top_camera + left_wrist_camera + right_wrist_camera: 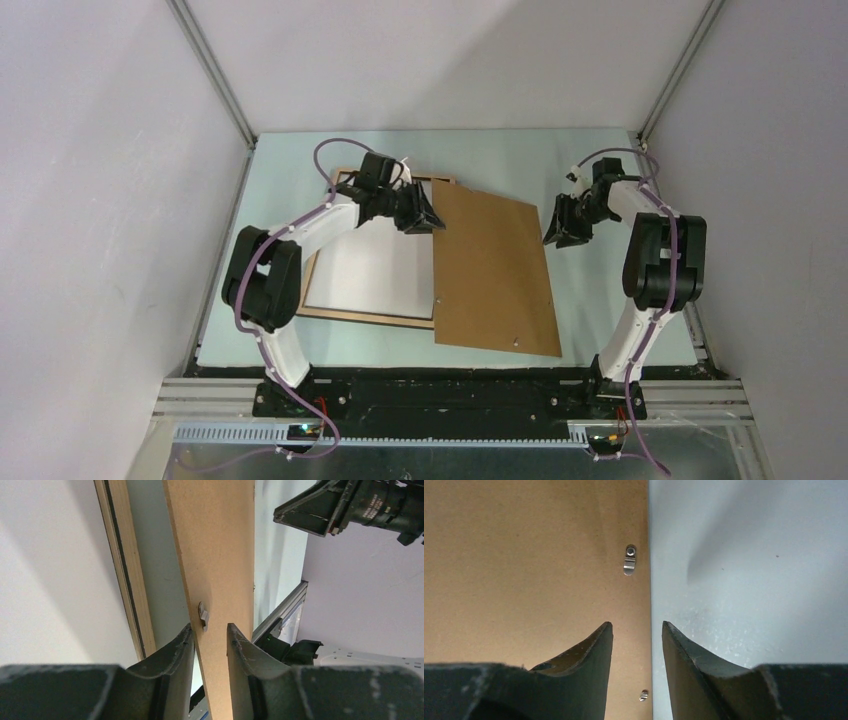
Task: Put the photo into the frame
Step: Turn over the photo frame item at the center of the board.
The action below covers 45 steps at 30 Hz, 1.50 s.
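Observation:
The frame [365, 316] lies back up at the left of the table, its light wood rails showing. Inside it lies the photo [370, 270], plain white back up. A brown backing board [495, 270] is beside them with its left edge raised, and hides the frame's right rail from above. My left gripper [432, 215] is at the board's far left corner. In the left wrist view its fingers [210, 627] stand a little apart with the board's edge [215, 555] between them. My right gripper [558, 232] hovers open over the board's right edge [524, 555], holding nothing [636, 625].
Small metal turn clips [629, 560] sit along the board's edges. The pale table [749, 580] shows bare to the right of the board. Aluminium posts and grey walls close in the table on three sides. The frame's rail [125, 570] runs beside the left fingers.

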{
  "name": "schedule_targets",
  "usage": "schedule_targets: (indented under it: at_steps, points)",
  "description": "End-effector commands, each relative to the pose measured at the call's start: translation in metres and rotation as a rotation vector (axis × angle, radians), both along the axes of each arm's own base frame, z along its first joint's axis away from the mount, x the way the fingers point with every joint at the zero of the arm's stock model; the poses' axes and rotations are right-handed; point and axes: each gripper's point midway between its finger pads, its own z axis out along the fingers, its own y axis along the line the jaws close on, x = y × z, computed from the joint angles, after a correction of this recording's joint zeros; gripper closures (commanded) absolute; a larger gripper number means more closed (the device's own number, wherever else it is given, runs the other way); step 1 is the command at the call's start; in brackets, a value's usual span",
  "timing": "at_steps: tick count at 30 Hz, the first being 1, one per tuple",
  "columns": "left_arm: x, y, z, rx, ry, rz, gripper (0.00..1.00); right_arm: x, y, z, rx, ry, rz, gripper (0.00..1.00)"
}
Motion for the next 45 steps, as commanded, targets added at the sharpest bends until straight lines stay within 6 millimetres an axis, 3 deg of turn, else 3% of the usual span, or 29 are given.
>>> schedule_targets:
  at_steps: [1, 14, 33, 45]
  points:
    - [-0.004, -0.014, 0.015, -0.062, -0.046, -0.048, 0.66, 0.000, -0.001, -0.017, -0.012, 0.032, -0.006, 0.54]
    - [-0.022, -0.024, 0.020, -0.098, -0.079, -0.085, 0.50, -0.018, 0.008, -0.044, 0.059, 0.149, -0.002, 0.55]
    - [-0.052, -0.053, 0.035, -0.253, -0.128, -0.171, 0.26, -0.025, 0.017, -0.045, 0.166, 0.170, -0.033, 0.62]
    - [-0.071, -0.051, 0.039, -0.240, -0.176, -0.169, 0.17, -0.023, 0.014, -0.044, 0.225, 0.174, -0.075, 0.67]
